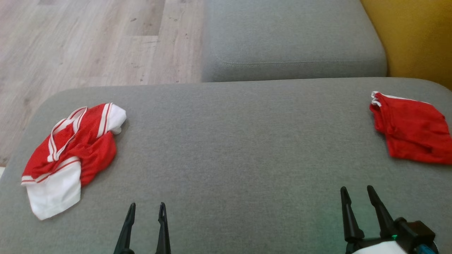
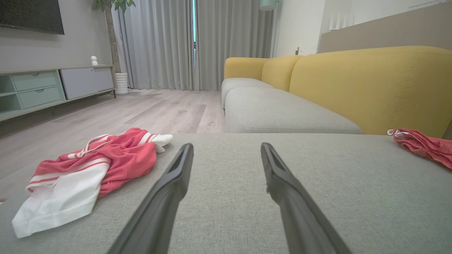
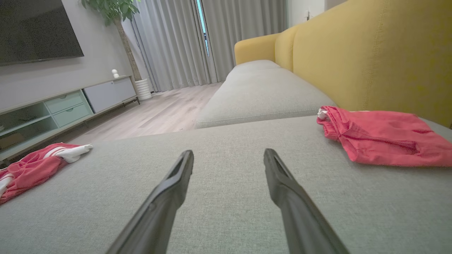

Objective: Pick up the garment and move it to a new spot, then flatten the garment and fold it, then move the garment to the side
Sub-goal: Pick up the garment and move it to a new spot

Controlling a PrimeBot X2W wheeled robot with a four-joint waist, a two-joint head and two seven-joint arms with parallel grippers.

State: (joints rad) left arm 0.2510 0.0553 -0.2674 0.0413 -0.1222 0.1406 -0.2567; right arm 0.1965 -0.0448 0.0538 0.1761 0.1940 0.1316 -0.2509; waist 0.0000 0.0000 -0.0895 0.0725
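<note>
Crumpled red-and-white striped jersey at left of grey fabric sofa cushion; folded red shorts far right — left pincer, right pincer both apart, empty.

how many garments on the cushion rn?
2. A crumpled red-and-white garment at the left end of the grey cushion, a flatter red garment at its right end. No sign of any hidden.

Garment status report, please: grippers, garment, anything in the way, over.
Left gripper open, empty; right gripper open, empty. Red-and-white garment crumpled, left end of cushion, untouched. Red shorts at right end. Nothing in the way.
</note>
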